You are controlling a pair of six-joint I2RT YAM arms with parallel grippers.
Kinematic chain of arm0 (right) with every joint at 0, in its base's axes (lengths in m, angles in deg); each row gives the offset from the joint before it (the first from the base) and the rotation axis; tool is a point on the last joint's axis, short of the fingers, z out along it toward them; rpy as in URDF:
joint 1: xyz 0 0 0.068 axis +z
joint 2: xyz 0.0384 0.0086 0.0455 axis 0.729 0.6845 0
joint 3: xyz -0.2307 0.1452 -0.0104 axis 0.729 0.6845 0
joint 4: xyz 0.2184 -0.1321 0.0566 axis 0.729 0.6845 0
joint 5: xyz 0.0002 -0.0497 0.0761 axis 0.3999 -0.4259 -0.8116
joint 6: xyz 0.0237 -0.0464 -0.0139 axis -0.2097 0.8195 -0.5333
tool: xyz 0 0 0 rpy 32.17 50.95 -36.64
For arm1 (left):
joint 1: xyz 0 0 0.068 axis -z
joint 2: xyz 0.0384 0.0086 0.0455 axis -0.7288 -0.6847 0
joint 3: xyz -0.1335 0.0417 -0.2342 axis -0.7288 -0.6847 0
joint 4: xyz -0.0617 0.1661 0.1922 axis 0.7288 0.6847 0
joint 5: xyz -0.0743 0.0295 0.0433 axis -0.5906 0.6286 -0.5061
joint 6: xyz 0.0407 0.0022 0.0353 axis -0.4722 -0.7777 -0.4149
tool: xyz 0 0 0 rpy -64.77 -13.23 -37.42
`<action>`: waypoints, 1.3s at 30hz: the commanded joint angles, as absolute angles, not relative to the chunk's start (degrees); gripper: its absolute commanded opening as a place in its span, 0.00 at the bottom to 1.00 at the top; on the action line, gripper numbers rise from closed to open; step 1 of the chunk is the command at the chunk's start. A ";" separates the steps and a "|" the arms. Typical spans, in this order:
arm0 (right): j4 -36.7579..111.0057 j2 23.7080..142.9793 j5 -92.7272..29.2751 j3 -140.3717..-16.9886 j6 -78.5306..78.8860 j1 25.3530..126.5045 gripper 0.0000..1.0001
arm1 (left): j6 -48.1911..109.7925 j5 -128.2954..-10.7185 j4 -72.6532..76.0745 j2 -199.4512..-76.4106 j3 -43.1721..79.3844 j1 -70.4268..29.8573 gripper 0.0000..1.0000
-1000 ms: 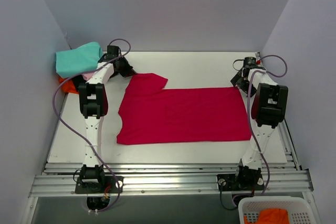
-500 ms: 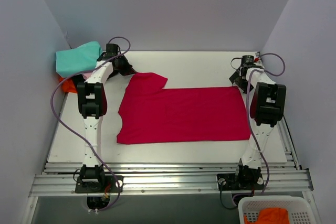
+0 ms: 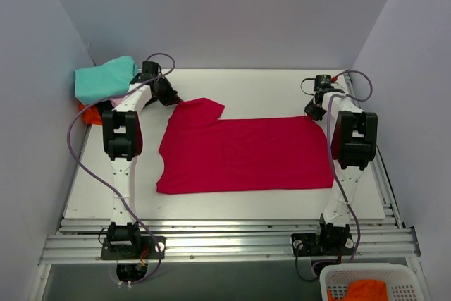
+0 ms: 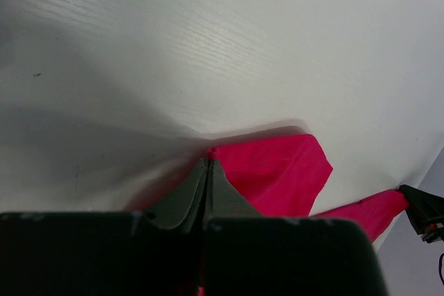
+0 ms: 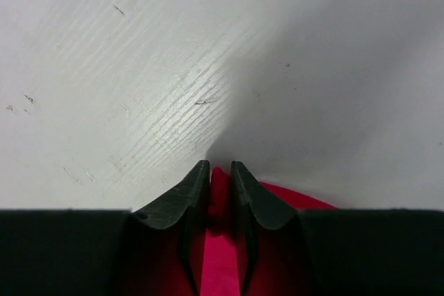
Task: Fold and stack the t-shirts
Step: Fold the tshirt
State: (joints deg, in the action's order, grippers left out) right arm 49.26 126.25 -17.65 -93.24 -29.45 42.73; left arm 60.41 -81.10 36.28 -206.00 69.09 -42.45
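Lavender walls (image 3: 211, 12) close in a white table (image 3: 246, 86). At its far left corner a teal shirt (image 3: 102, 79) tops a small pile, with pink and orange cloth showing under it. Just right of the pile, the left fingers (image 4: 187, 199) are pressed fully together on the far edge of the red shirt (image 3: 246, 153), at its sleeve. Only a thin lip of cloth sits in their tips. The red shirt lies spread flat across the middle of the table, sleeves to the left. At its far right corner the right fingers (image 5: 180, 199) stand nearly together, with a narrow strip of red between them.

Both holds look shallow, the left more so. If the arms lift or pull unevenly, the cloth could slip out, and a dropped corner would leave a skewed fold. The sleeve is a loose flap, so it may rise alone and bunch instead of carrying the body over. The left arm also works close to the pile, and a wide swing could knock the teal shirt askew.
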 commanded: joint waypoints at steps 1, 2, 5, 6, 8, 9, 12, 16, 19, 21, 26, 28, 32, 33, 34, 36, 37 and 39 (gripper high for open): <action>52.17 128.74 -18.55 -91.11 -29.57 42.58 0.14 | 59.21 -81.28 34.75 -201.13 68.02 -42.57 0.02; 52.26 128.65 -18.55 -90.94 -29.40 42.50 0.11 | 59.30 -81.28 34.66 -201.04 67.84 -42.48 0.02; 52.87 128.56 -18.11 -91.20 -28.87 42.14 0.00 | 59.39 -81.11 34.31 -200.78 67.40 -42.57 0.02; 53.05 128.47 -18.11 -91.29 -28.69 41.97 0.00 | 59.47 -81.11 34.40 -200.86 67.49 -42.48 0.02; 53.23 128.12 -18.02 -91.46 -28.34 41.71 0.00 | 59.74 -81.28 34.49 -200.69 67.75 -42.48 0.02; 53.58 127.95 -17.93 -91.99 -27.99 41.53 0.00 | 59.91 -81.37 34.49 -200.69 67.84 -42.48 0.02; 54.72 127.25 -17.84 -93.74 -27.38 41.00 0.00 | 60.18 -81.55 34.93 -200.51 69.15 -42.21 0.02; 56.21 125.58 -17.58 -95.85 -26.50 40.83 0.00 | 60.18 -81.46 37.03 -200.08 71.88 -41.60 0.02; 56.92 123.82 -17.67 -96.65 -25.88 40.56 0.00 | 59.83 -80.67 38.26 -198.50 72.94 -41.34 0.02; 57.27 122.41 -17.93 -96.74 -25.62 40.21 0.00 | 59.65 -80.23 38.70 -197.44 72.77 -41.16 0.02; 57.71 118.64 -19.34 -96.04 -24.91 39.33 0.00 | 59.12 -79.27 39.58 -193.14 70.40 -40.81 0.02; 57.80 116.71 -19.95 -95.60 -24.65 39.16 0.00 | 58.69 -78.65 39.76 -190.60 68.47 -40.46 0.02; 57.89 113.71 -21.09 -93.58 -24.04 38.54 0.00 | 57.81 -77.68 39.85 -186.11 64.07 -40.28 0.02; 57.97 113.10 -21.27 -93.23 -24.03 38.19 0.00 | 57.63 -77.33 39.68 -185.05 62.93 -40.28 0.02; 57.89 111.79 -21.45 -92.53 -24.03 38.01 0.00 | 57.37 -76.98 39.59 -183.04 61.70 -40.19 0.02; 57.45 110.29 -22.24 -90.60 -23.95 37.84 0.00 | 56.84 -76.54 39.15 -180.84 57.84 -40.19 0.02; 57.36 108.80 -22.33 -89.80 -23.95 37.58 0.00 | 56.49 -76.19 38.89 -178.74 56.43 -40.11 0.02; 57.18 107.48 -22.76 -87.87 -23.86 37.40 0.00 | 56.05 -75.92 38.36 -176.71 52.47 -40.02 0.02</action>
State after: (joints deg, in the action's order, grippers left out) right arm 55.93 111.36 -22.00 -90.59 -24.78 38.18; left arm 58.16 -77.52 39.34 -181.57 56.09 -40.33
